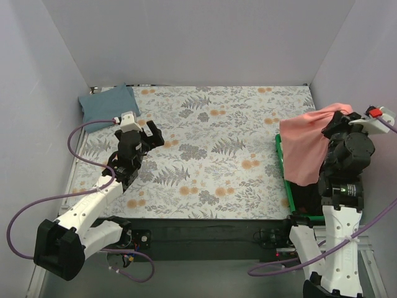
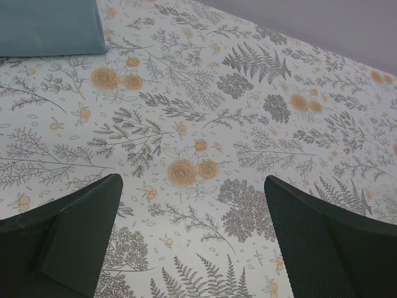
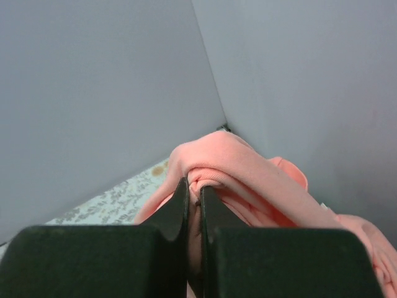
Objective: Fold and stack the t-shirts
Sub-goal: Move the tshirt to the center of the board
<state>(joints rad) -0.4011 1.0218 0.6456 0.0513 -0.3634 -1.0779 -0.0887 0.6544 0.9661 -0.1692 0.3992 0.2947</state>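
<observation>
The coral-pink t-shirt (image 1: pixel 304 146) hangs bunched from my right gripper (image 1: pixel 340 118), lifted above the green bin at the table's right edge. In the right wrist view my right gripper (image 3: pixel 194 189) is shut on a fold of the pink t-shirt (image 3: pixel 248 174). The slate blue-grey t-shirt (image 1: pixel 107 103) lies folded at the far left corner; it also shows in the left wrist view (image 2: pixel 49 28). My left gripper (image 1: pixel 151 131) is open and empty over the floral cloth, to the right of and nearer than the blue-grey shirt; its fingers (image 2: pixel 322 242) stand wide apart.
The grey floral-print cloth (image 1: pixel 205 155) covers the table. The green plastic bin (image 1: pixel 286 180) stands at the right edge under the hanging pink shirt. Grey walls enclose the back and both sides.
</observation>
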